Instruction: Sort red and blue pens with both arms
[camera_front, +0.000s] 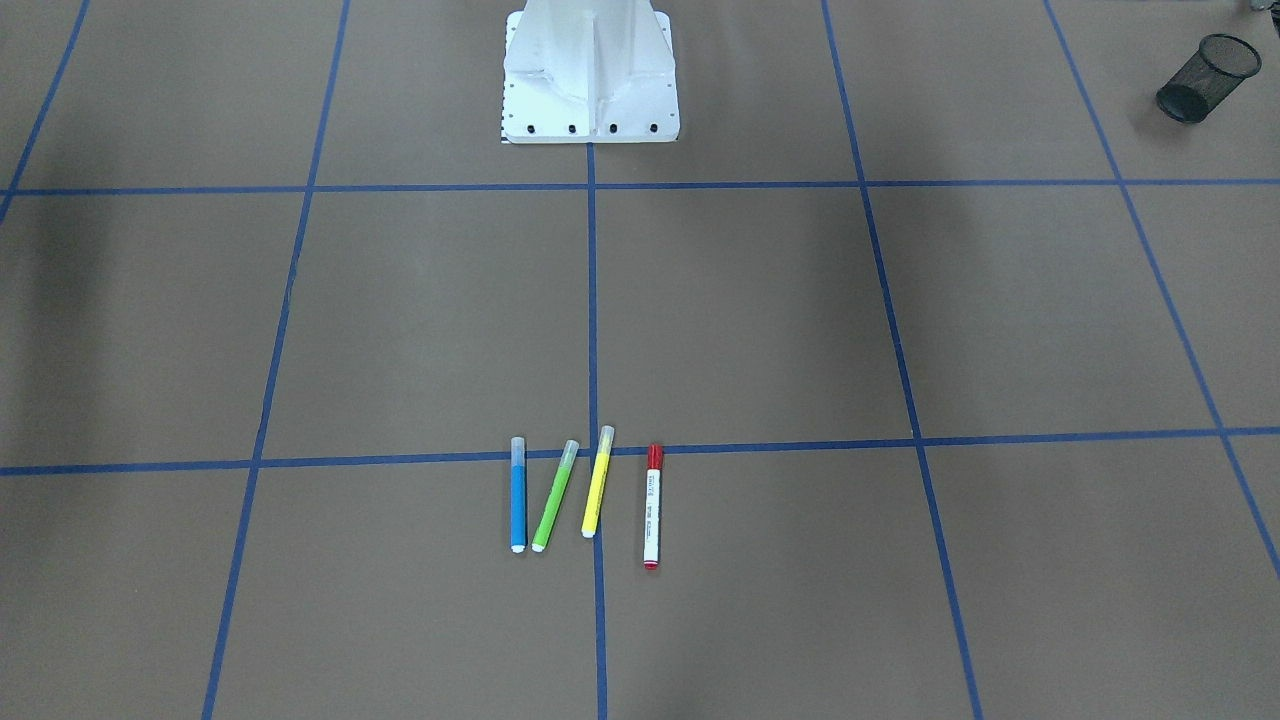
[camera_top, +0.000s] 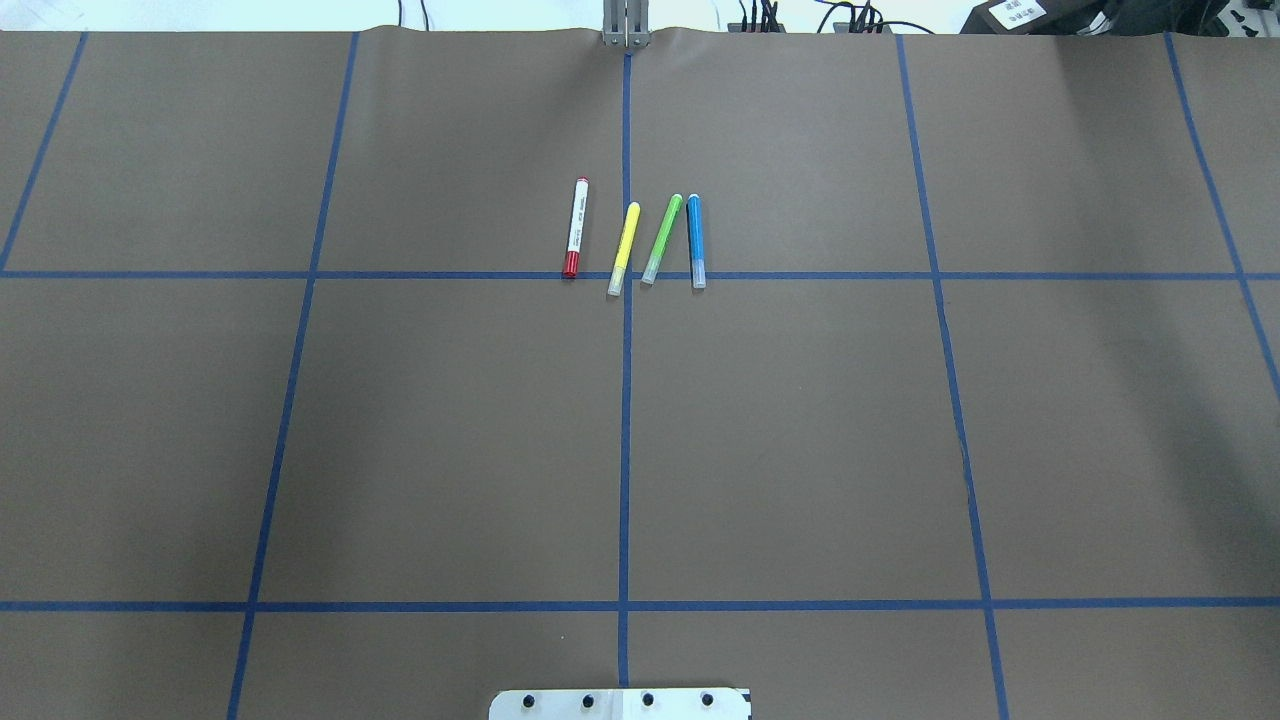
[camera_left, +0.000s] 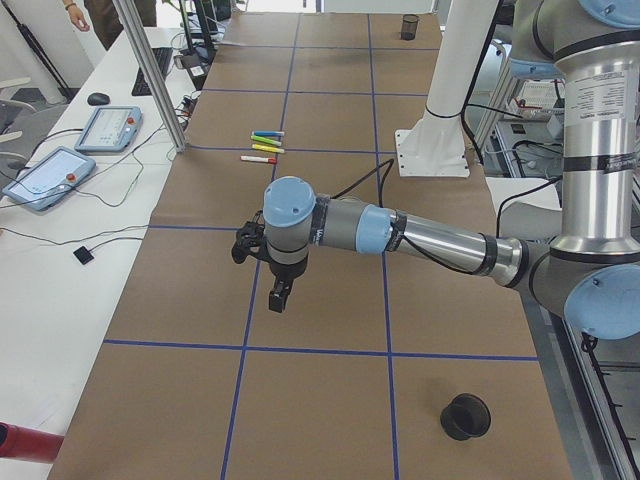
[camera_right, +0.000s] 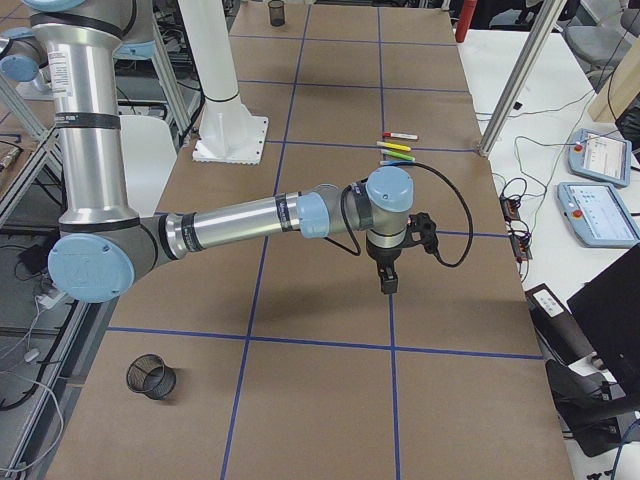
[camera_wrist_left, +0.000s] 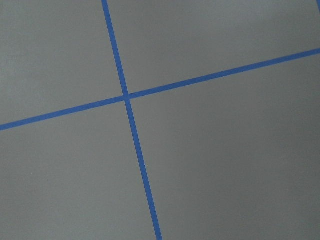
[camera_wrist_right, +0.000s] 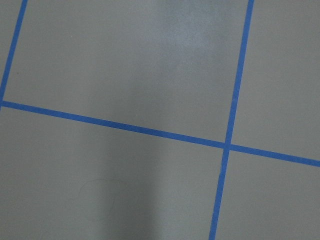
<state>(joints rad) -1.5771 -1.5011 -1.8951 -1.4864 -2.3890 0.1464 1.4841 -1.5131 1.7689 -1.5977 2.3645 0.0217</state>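
red pen (camera_top: 575, 228) at eleven o'clock, blue pen (camera_top: 695, 240) at one, split, i judge, one per side; left gripper (camera_left: 279, 298) and right gripper (camera_right: 388, 280) hover well apart from them; spread or pressed, i cannot tell

The table (camera_top: 450, 430) is covered with matt brown paper marked off in smooth blue tape (camera_top: 624, 450), the red pen (camera_top: 575, 228) and blue pen (camera_top: 695, 240) are cased in smooth plastic, the cup (camera_front: 1212, 72) is made of black wire mesh, and the left arm (camera_left: 450, 240) is sheathed in satin silver metal.
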